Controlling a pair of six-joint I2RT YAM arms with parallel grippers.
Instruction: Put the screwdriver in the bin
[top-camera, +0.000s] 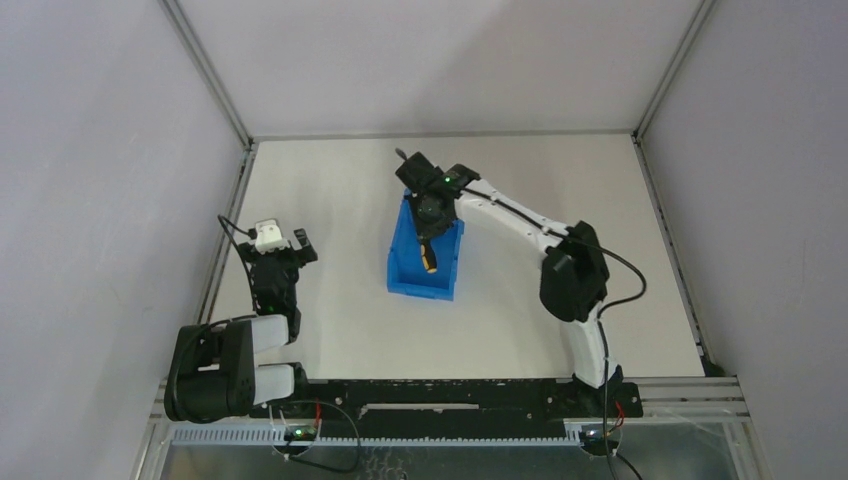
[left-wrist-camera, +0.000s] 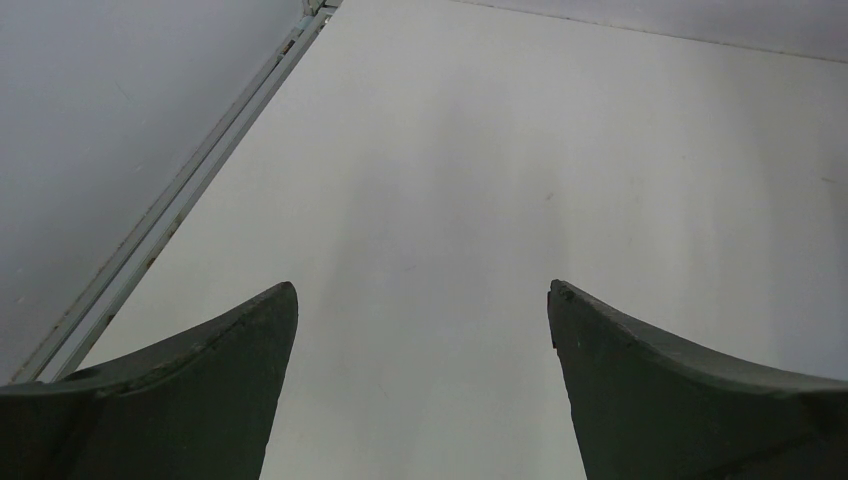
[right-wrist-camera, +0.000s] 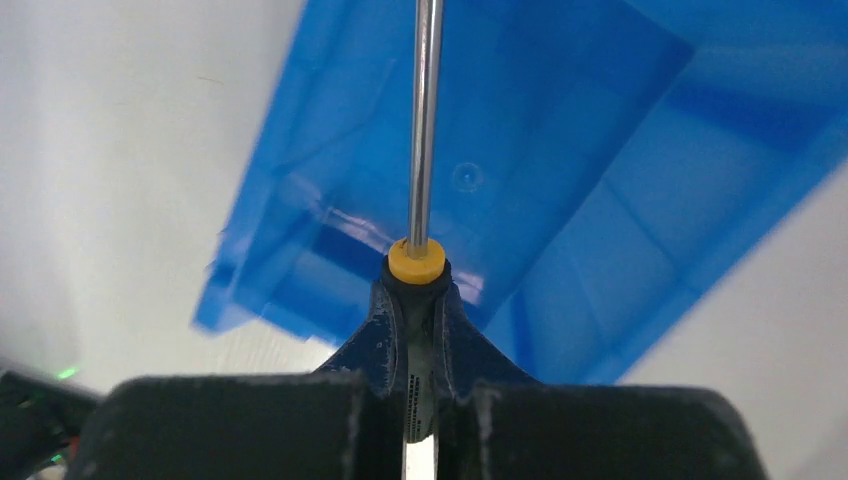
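Observation:
The bright blue bin (top-camera: 405, 262) lies mid-table, its open top up. My right gripper (top-camera: 427, 238) hangs over it, shut on the screwdriver (top-camera: 428, 263) by its black handle. In the right wrist view the gripper (right-wrist-camera: 417, 292) clamps the handle, the yellow-orange collar (right-wrist-camera: 416, 261) sits just past the fingertips, and the thin metal shaft (right-wrist-camera: 424, 120) points away over the bin's inside (right-wrist-camera: 540, 130). The screwdriver is held above the bin floor. My left gripper (top-camera: 284, 247) is open and empty at the left of the table, with only bare tabletop between its fingers (left-wrist-camera: 240, 340).
A metal rail (left-wrist-camera: 190, 185) runs along the table's left edge close to my left gripper. Grey enclosure walls stand on the left, back and right. The right arm's elbow (top-camera: 573, 272) hangs to the right of the bin.

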